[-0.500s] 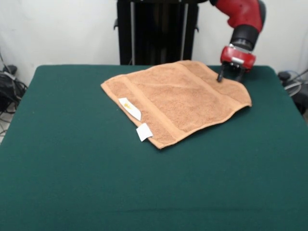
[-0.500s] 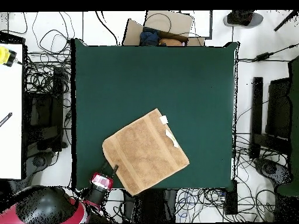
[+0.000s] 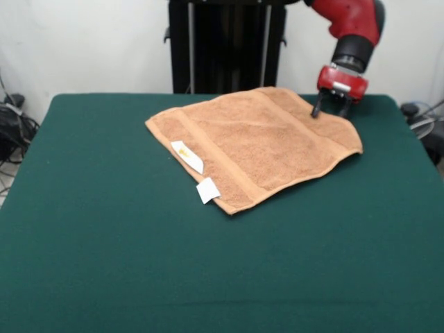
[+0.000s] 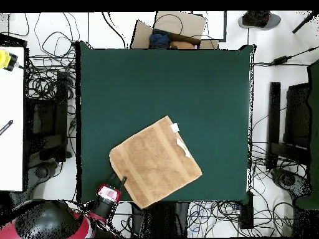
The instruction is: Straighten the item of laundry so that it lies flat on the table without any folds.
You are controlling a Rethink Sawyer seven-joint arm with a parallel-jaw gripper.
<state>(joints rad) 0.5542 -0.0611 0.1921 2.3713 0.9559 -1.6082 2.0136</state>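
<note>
The orange-tan towel [image 3: 253,142] lies spread on the dark green table [image 3: 104,243], turned like a diamond, in the far right part of the front view. Two white tags [image 3: 189,157] sit on its near left edge. I see no folds. My gripper [image 3: 330,109] hangs at the middle of the towel's far right edge, fingers apart and holding nothing, tips just at the cloth. In the overhead view the towel [image 4: 156,162] lies near the table's [image 4: 187,81] lower edge, and the gripper [image 4: 117,182] is at the middle of its lower left edge.
The black pedestal [image 3: 225,45] stands behind the table's far edge. Cables [image 4: 53,93] and dark equipment lie on the floor on both sides. A cardboard box [image 4: 177,28] sits beyond the table's top edge in the overhead view. A white desk [image 4: 11,124] is at the left.
</note>
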